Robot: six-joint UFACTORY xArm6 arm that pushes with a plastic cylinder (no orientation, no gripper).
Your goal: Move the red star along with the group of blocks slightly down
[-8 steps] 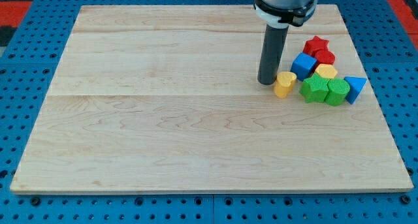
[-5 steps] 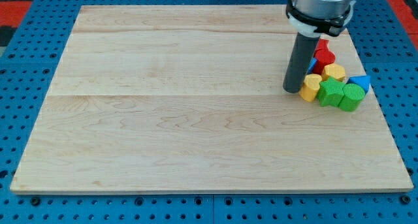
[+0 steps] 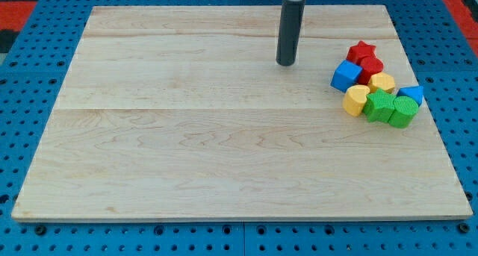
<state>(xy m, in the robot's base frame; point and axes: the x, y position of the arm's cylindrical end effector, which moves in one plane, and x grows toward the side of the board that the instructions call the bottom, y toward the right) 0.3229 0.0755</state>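
The red star (image 3: 362, 51) sits at the top of a tight cluster of blocks at the view's right. Below it lie a second red block (image 3: 371, 66), a blue cube (image 3: 346, 75), a yellow block (image 3: 383, 83), a yellow rounded block (image 3: 356, 100), two green blocks (image 3: 378, 105) (image 3: 403, 110) and a blue triangular block (image 3: 413, 94). My tip (image 3: 285, 63) rests on the board to the upper left of the cluster, apart from every block.
The wooden board (image 3: 187, 136) lies on a blue perforated table (image 3: 22, 99). The cluster sits close to the board's right edge (image 3: 426, 99).
My tip pushed the yellow rounded block to the right into the cluster, then moved away up and to the left. The blocks now sit tighter and further right.
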